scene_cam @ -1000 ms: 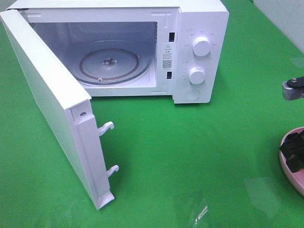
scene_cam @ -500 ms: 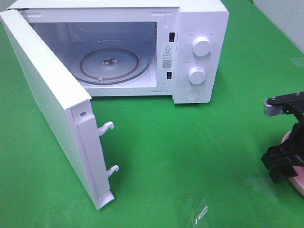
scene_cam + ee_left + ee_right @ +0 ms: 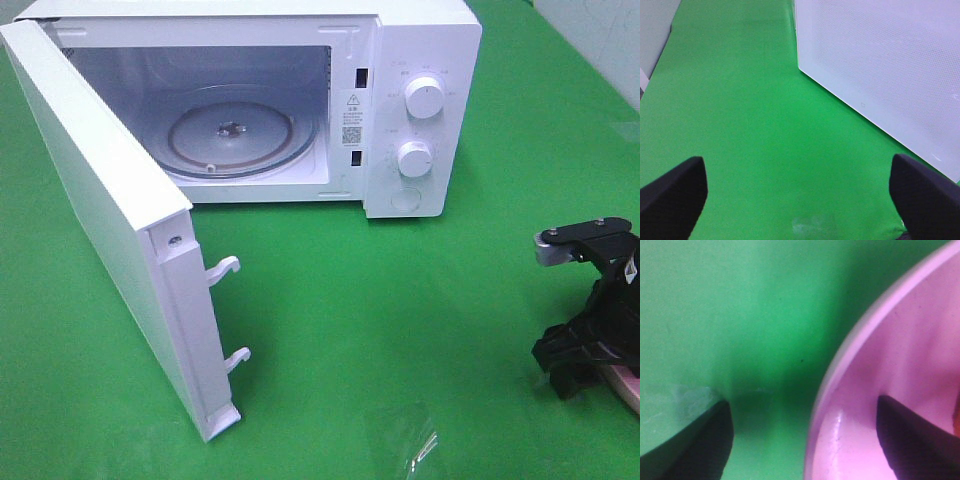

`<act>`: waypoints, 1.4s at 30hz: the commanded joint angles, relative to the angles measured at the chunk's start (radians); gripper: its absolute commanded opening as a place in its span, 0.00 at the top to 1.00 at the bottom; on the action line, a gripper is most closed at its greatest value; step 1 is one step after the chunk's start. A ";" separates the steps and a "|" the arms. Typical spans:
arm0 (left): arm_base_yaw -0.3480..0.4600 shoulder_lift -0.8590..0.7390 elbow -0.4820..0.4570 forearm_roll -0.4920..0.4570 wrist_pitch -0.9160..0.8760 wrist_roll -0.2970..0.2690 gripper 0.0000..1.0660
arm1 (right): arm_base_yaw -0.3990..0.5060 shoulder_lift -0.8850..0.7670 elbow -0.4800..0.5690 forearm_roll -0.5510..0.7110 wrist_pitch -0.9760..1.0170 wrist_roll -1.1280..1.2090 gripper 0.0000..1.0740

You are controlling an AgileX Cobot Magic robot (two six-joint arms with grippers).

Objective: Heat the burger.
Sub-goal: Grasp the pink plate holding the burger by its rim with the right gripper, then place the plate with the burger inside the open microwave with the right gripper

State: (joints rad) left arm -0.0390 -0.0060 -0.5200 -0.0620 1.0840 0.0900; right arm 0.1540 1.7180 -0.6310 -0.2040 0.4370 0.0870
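Right gripper (image 3: 805,442) is spread wide and holding nothing, parked low at the lower right of the overhead shot. It straddles the rim of a round pink plate (image 3: 920,340): one black finger (image 3: 695,445) is over the green tablecloth (image 3: 400,300), the other (image 3: 912,440) over the plate's inside. As for the burger, I honestly can't tell. All that shows is a thin orange-red sliver (image 3: 956,415) at the frame edge on the plate side. Left gripper (image 3: 800,205) is wide open too with nothing in it, hovering over the cloth beside a white panel with a fine dot pattern (image 3: 890,65). Further out, upper left of the overhead shot, the boxy white microwave (image 3: 420,60) has its door (image 3: 90,200) swung open, and the round glass turntable (image 3: 235,135) is bare.
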 commanded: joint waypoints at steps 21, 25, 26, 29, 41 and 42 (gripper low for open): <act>-0.004 -0.017 0.002 0.001 -0.014 0.000 0.15 | -0.003 0.004 0.005 -0.056 0.022 0.028 1.00; -0.004 -0.017 0.002 0.001 -0.014 0.000 0.15 | -0.003 0.004 0.005 -0.059 0.024 0.043 1.00; -0.004 -0.017 0.002 0.001 -0.014 0.000 0.15 | 0.000 0.004 0.005 -0.070 0.027 0.050 1.00; -0.004 -0.017 0.002 0.001 -0.014 0.000 0.15 | -0.001 0.004 0.005 -0.109 0.044 0.105 1.00; -0.004 -0.017 0.002 0.001 -0.014 0.000 0.15 | 0.043 0.004 0.005 -0.217 0.115 0.216 1.00; -0.004 -0.017 0.002 0.001 -0.014 0.000 0.15 | 0.059 0.004 0.005 -0.239 0.129 0.242 1.00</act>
State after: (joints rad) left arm -0.0390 -0.0060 -0.5200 -0.0620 1.0840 0.0900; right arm 0.1970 1.7100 -0.6340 -0.4140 0.5260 0.2960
